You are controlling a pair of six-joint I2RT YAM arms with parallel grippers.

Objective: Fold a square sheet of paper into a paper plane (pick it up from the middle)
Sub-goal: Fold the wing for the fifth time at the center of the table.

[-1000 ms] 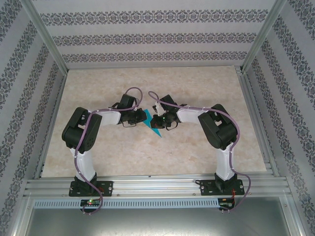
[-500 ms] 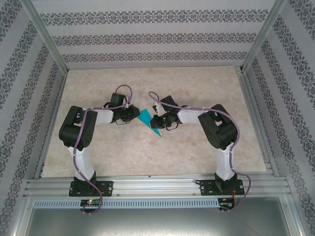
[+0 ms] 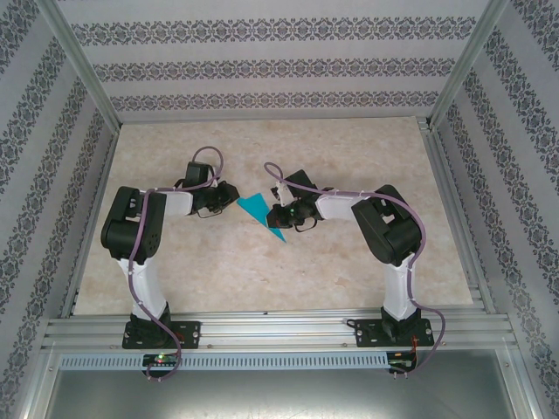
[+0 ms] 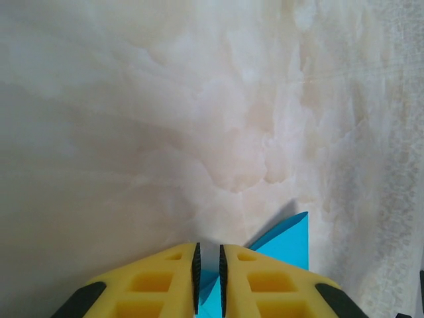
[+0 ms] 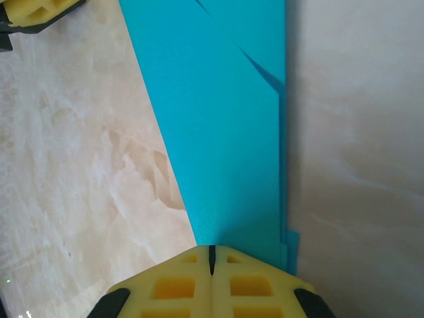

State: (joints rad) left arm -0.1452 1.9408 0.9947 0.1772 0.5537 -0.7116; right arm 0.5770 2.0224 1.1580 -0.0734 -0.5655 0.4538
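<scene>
The teal-blue paper plane (image 3: 259, 209) lies on the marble table between the two arms as a pointed, layered wedge. In the right wrist view the paper plane (image 5: 225, 119) stretches away from my right gripper (image 5: 212, 250), whose jaws are shut with their tips resting on its near end. My right gripper (image 3: 281, 216) sits on the plane's right side. My left gripper (image 3: 232, 199) is at its left corner. Its jaws (image 4: 209, 255) stand a narrow gap apart, with a teal flap showing in the gap and a wing (image 4: 291, 242) spreading to the right.
The marble tabletop (image 3: 349, 148) is bounded by an aluminium frame (image 3: 262, 327) in front and patterned walls (image 3: 262, 70) around. A yellow finger of the left gripper (image 5: 33, 12) shows at the top left corner of the right wrist view.
My left arm has drawn back to the left. The paper's left wing has spread wider toward it. The right arm has stayed in place, shut.
</scene>
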